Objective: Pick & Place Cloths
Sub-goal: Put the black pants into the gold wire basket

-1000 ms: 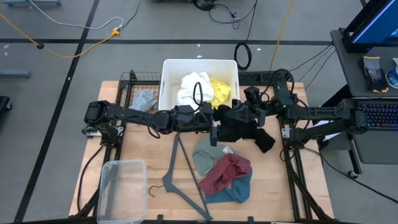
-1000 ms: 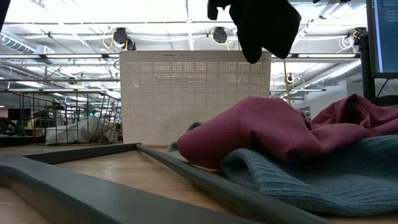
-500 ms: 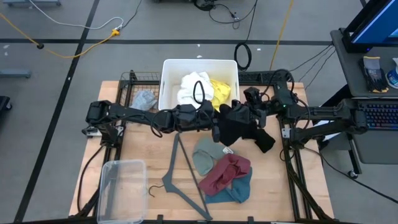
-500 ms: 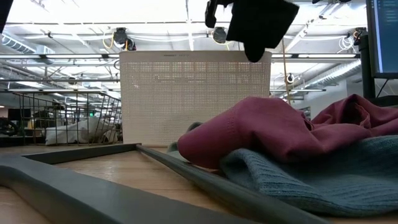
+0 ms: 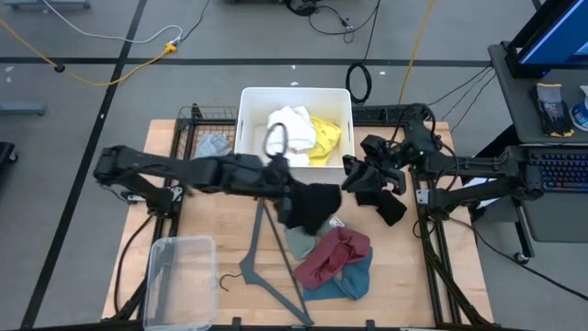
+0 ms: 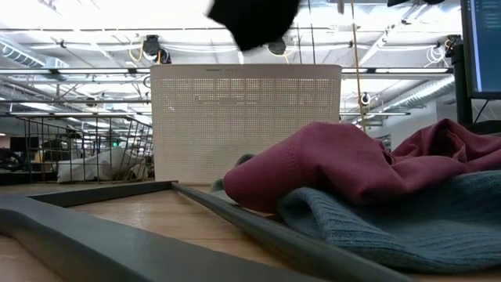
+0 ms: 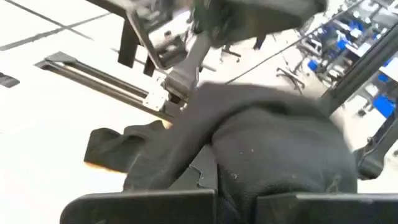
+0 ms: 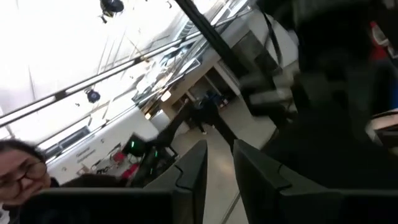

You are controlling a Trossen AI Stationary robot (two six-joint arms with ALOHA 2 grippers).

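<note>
My left tool [image 5: 292, 195] is pinched shut on the black cloth [image 5: 310, 206], holding it in the air over the middle of the surface [image 5: 211, 216], just in front of the white bin [image 5: 248, 101]; in the left wrist view the fabric [image 7: 273, 143] bunches up over my fingers. My right tool [image 5: 354, 176] sits just to the right of it with its fingers slightly parted, nothing between them in its wrist view; a second dark bit of fabric [image 5: 390, 207] lies by that arm, and I can't tell if it's joined to the piece I hold. Handling guess: light, soft and limp, no stiffness, not fragile, and it'll drape and swing, so a deep pinch on a thick fold is better than a hem. Held like this it's a wad with no real long axis; the slack hangs down and trails towards the right and the near edge. White cloth [image 5: 292, 127] and yellow cloth [image 5: 325, 136] are in the bin. Maroon cloth [image 5: 333, 254], teal cloth [image 5: 354, 278] and sage-green cloth [image 5: 299, 237] are piled on the surface below my load, beside the grey hanger [image 5: 266, 250], with the pile's length running diagonally from the sage piece towards the near-right. Grey cloth [image 5: 213, 145] is in the wire basket [image 5: 188, 124], left of the bin.
</note>
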